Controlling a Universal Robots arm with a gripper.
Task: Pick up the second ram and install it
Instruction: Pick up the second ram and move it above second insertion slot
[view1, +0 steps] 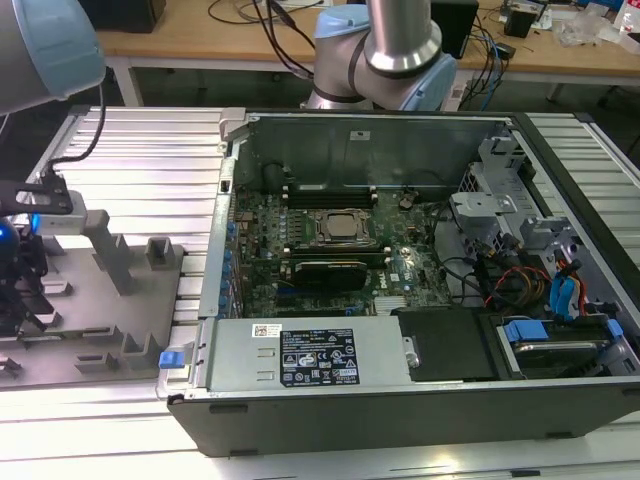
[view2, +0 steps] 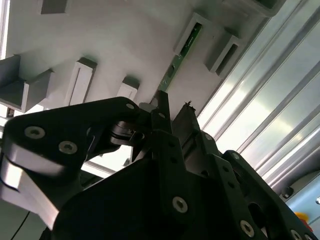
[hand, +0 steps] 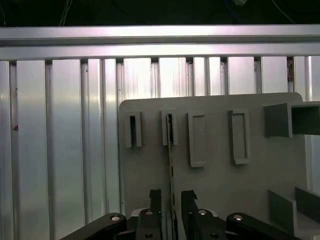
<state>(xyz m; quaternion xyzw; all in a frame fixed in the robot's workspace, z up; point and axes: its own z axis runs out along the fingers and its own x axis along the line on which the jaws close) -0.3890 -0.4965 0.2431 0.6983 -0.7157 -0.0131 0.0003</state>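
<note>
First wrist view looks down along the gripper: its two black fingers stand on either side of the second ram, with a small gap on each side, so the claw is open around the strip and is not clamping it. The ram stands on its thin edge on the gray fixture plate. Its far end sits in one of the small slotted holders, and its near end reaches between the fingers. The second wrist view shows the same thing from a lower angle: the green strip runs from a holder toward the fingertips, which are apart.

Seen from the exterior view, the plate lies on the ribbed aluminium table at the exterior view's left, just beside the open computer case. The motherboard lies uncovered inside the case, well apart from the ram.
</note>
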